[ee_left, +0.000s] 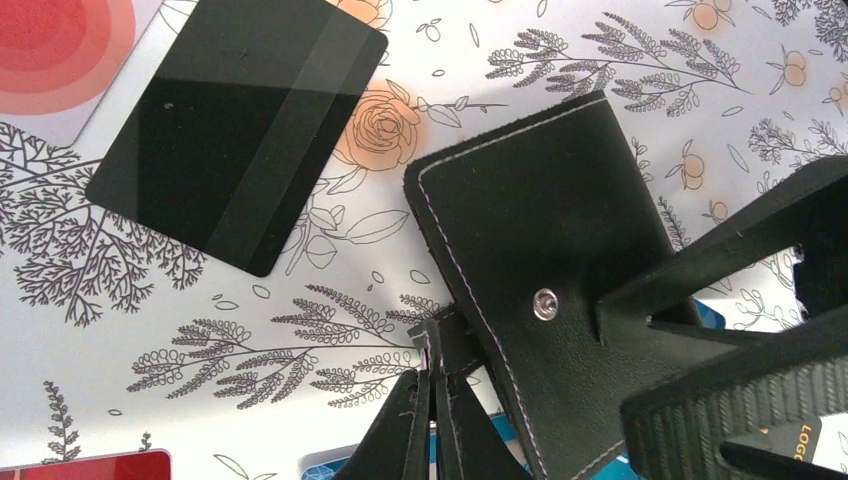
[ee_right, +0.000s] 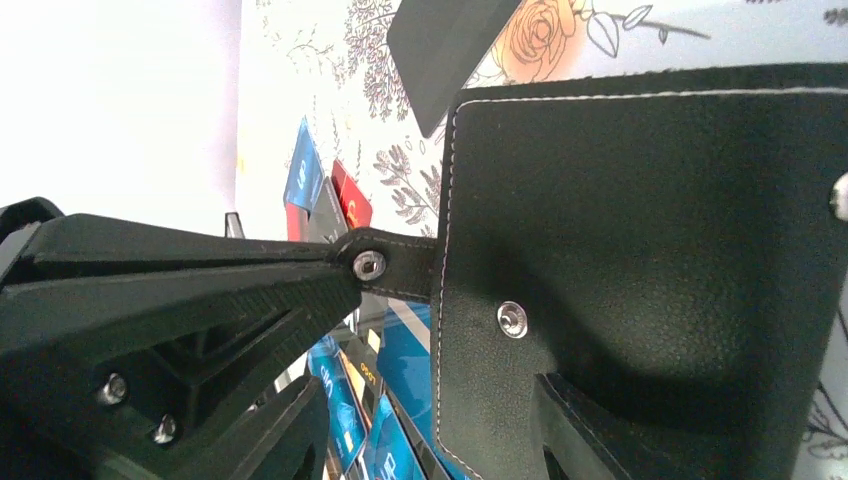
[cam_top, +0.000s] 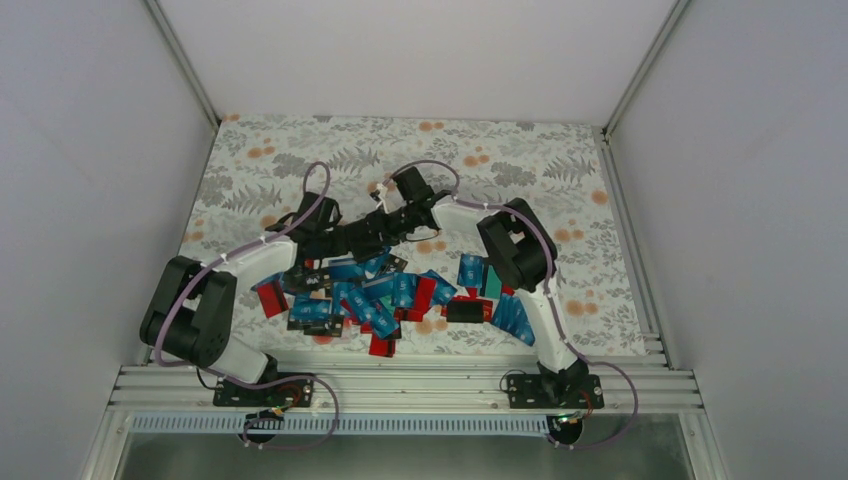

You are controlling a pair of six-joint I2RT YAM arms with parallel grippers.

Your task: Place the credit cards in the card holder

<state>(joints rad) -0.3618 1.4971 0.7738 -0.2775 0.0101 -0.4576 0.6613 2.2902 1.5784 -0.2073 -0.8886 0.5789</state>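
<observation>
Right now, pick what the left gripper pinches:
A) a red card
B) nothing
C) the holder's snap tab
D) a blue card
C: in the right wrist view the left gripper is shut on the snap tab that sticks out from the edge of the holder.

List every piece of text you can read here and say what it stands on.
"LOG" in gold, the rest hidden: thin black card, bottom right of the left wrist view.
Too blurred: white print on the blue credit cards, small print on the red card.
No text: black stitched leather card holder, only a metal snap.
Top view: all print too small.
</observation>
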